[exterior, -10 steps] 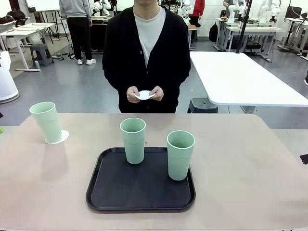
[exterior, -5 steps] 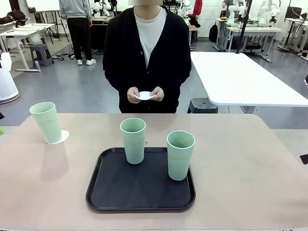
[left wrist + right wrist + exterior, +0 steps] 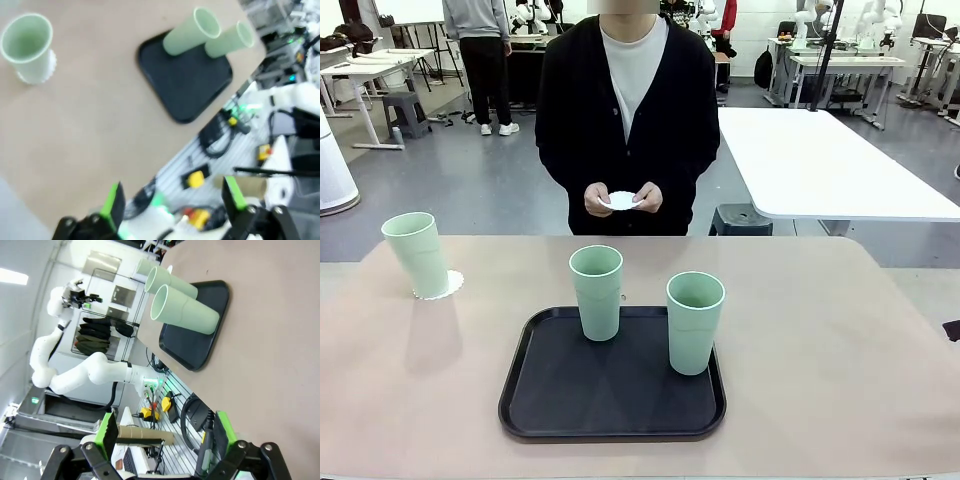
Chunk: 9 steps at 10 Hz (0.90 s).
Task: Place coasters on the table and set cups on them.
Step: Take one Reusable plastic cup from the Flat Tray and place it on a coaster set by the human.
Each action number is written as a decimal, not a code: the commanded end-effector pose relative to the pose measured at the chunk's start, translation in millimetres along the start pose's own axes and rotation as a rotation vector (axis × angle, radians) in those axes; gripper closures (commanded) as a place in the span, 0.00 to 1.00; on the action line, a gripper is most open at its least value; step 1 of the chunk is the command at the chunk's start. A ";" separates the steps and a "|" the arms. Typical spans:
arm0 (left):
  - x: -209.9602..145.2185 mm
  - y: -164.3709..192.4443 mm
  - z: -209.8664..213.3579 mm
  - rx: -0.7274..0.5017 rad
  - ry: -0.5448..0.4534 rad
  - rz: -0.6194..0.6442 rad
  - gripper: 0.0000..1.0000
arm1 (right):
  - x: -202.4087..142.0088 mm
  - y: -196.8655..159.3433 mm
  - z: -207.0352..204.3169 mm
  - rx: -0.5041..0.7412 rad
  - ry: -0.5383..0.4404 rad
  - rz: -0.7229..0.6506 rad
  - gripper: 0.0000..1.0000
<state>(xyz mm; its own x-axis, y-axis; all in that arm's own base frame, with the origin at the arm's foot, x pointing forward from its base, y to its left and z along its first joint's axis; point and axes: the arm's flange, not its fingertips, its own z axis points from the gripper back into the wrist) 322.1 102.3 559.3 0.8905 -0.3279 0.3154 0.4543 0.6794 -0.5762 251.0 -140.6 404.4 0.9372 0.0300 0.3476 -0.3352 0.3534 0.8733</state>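
Note:
One mint-green cup (image 3: pixel 415 254) stands on a white scalloped coaster (image 3: pixel 444 286) at the far left of the tan table (image 3: pixel 840 350). The other two cups (image 3: pixel 596 292) (image 3: pixel 695 322) stand upright on the black tray (image 3: pixel 610 395). Across the table, the person holds another coaster (image 3: pixel 620 200) in both hands at waist height. My left gripper (image 3: pixel 172 200) is open high above the table, looking down on the cup on its coaster (image 3: pixel 27 47) and the tray (image 3: pixel 185 82). My right gripper (image 3: pixel 163 435) is open too, off the table's side, with the tray cups (image 3: pixel 185 312) ahead.
The tray sits at the middle front of the table, with bare tabletop to its right and left. A white rectangular table (image 3: pixel 820 165) stands behind on the right. My left arm (image 3: pixel 75 370) shows far off in the right wrist view.
A bit of my left arm at the front view's left edge has drawn out of the picture. The person has shifted slightly, still holding the coaster. The cups have not moved.

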 end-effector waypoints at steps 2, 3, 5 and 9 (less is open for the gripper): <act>-19.6 58.7 26.8 -0.313 -0.129 0.018 0.00 | 0.5 -0.4 0.9 0.006 -0.007 0.016 0.00; -36.6 82.3 30.0 -0.449 -0.165 -0.061 0.00 | 0.5 -0.4 0.9 0.006 -0.007 0.016 0.00; -61.7 106.2 24.2 -0.474 -0.246 -0.058 0.00 | 0.5 -0.4 0.9 0.006 -0.007 0.016 0.00; -90.9 139.2 41.2 -0.464 -0.289 0.097 0.00 | 0.5 -0.4 0.9 0.006 -0.007 0.016 0.00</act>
<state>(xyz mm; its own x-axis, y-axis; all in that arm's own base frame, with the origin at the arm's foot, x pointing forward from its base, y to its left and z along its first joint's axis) 299.7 247.3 470.6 0.8985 -0.1047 0.4263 0.4386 0.2538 -0.8621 251.0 -140.7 404.5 0.9372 0.0300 0.3475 -0.3352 0.3537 0.8733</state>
